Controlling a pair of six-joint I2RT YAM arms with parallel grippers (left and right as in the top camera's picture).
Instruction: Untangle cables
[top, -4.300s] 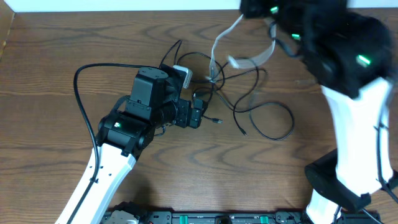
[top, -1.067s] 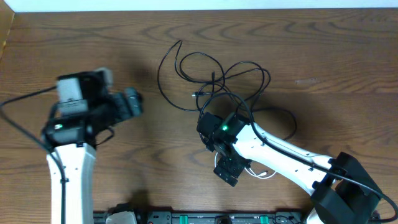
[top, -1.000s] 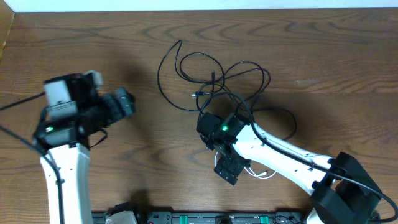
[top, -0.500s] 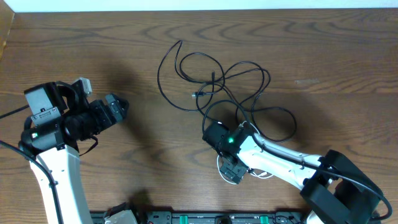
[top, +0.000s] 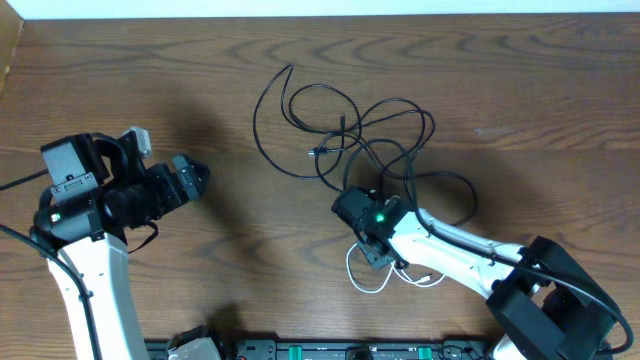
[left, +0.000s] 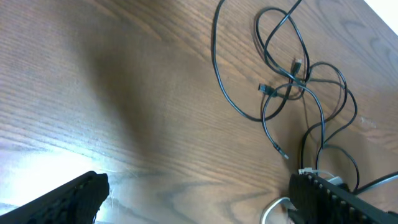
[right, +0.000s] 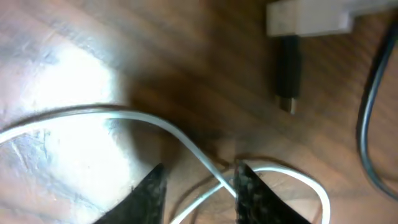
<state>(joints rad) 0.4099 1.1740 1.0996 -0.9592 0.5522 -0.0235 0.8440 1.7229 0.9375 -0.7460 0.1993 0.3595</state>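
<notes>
Arranging the white cable clear of the black ones is judged to be the step in hand. It lies as a loose loop at the 6 o'clock side of the table. The right gripper is set low over it, its jaws drawn close with the cord crossing the gap between them. A firm pinch cannot be confirmed, since the gap looks wider than the cord. The closing should be finished before any pull is made. The pull is best taken slowly toward 6 o'clock, away from the knot, so that the small black plug at the wrist camera's 1 o'clock is not dragged along. Little room is left that way: the equipment rail at the near edge is just beyond the loop. The left gripper is held at 9 o'clock with its jaws spread wide and nothing between them, well apart from everything. Open wood is seen between it and the black cables, which are tangled from the centre toward 12 o'clock, near the far edge.
</notes>
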